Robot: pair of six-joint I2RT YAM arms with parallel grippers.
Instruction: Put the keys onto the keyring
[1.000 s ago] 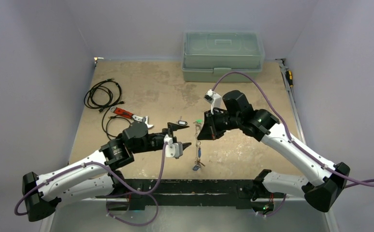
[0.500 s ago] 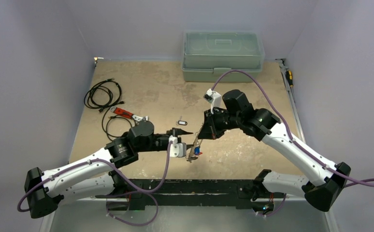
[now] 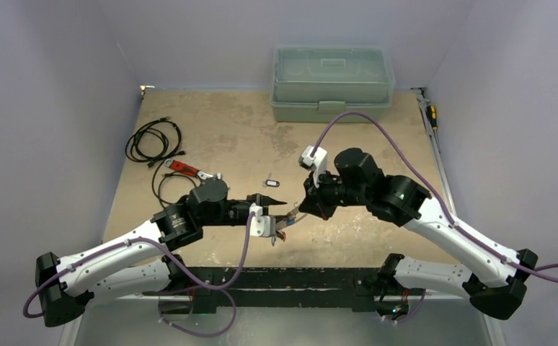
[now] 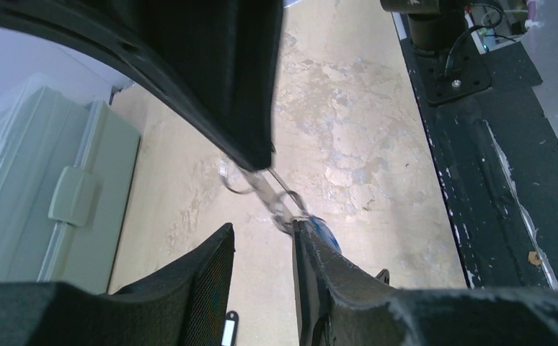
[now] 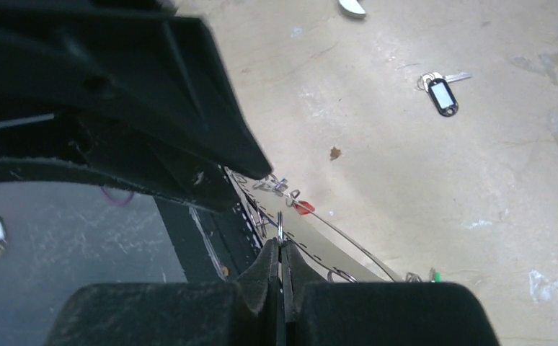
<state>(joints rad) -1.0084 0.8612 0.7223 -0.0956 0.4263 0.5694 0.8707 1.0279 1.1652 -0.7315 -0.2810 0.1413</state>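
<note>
The right gripper [image 5: 281, 249] is pinching the keyring [image 5: 348, 244] with its jaws fully together. The thin grey wire is rising out of the tips and curving away in a long shallow sweep. The left gripper [image 4: 262, 249] is facing it with its jaws part open, showing a clear gap and clamping nothing. The small split rings of the keys [image 4: 289, 209], which appear to be hanging on the wire, are lying against the inner edge of one finger [image 4: 312, 270]. The step in hand is looking like a steadying of the loop between the two arms above the table [image 3: 377, 144]. Doing it well is probably calling for the left jaws to take the wire itself, square across the mesh-textured pads, and not the dangling rings, which are likely to swivel and slip. The wire is looking smooth, springy and very thin, so a skewed pinch is risking a twist out of the grip. The keys are flat hard metal, carrying a blue tag [image 4: 326, 232] and a red tag [image 5: 303, 207] of glossy plastic. A loose key [image 5: 442, 94], with a black oval tag and pale insert, is lying flat on the mottled tan surface near the grippers, not yet threaded. A pale green ribbed toolbox [image 3: 332, 83] is sitting at the far edge.
</note>
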